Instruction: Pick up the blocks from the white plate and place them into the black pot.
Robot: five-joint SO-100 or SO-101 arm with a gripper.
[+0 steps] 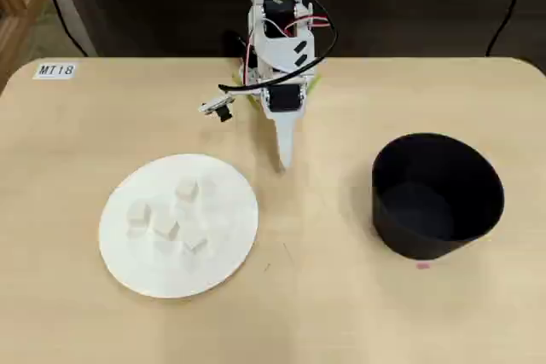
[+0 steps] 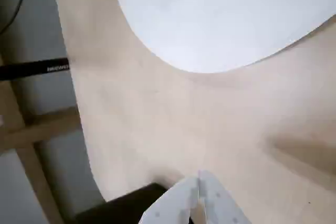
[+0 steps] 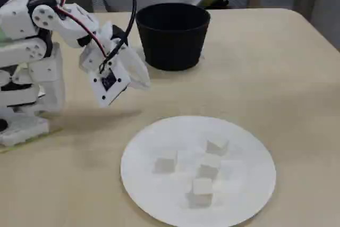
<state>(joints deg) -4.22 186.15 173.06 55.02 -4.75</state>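
a pale wooden table [image 1: 341,313] with rounded corners is seen in the overhead view, its smooth matte top mostly bare. the white plate [image 1: 128,262] lies flat toward the left of that view, round and plain, well inside the table's near edge. on it four blocks are set in a loose cluster, small off-white cubes: one [image 1: 187,189] at the top, one [image 1: 137,216] at the left, one [image 1: 165,228] in the middle and one [image 1: 195,243] lower right; none is seen to touch the plate's rim. the black pot [image 1: 444,219] stands upright toward the right, matte, round, with walls flaring slightly upward, well apart from the plate, and a wide strip of bare table is left between them. the gripper [image 1: 285,159] is held above that strip, near the plate's upper right rim and apart from it; its white plastic jaws are pressed together and nothing is pinched. in the wrist view the closed tips [image 2: 198,182] are seen over bare wood, with the plate's curved edge [image 2: 210,24] beyond. a small label [image 1: 56,70] marked "mt18" is stuck near the far left corner.
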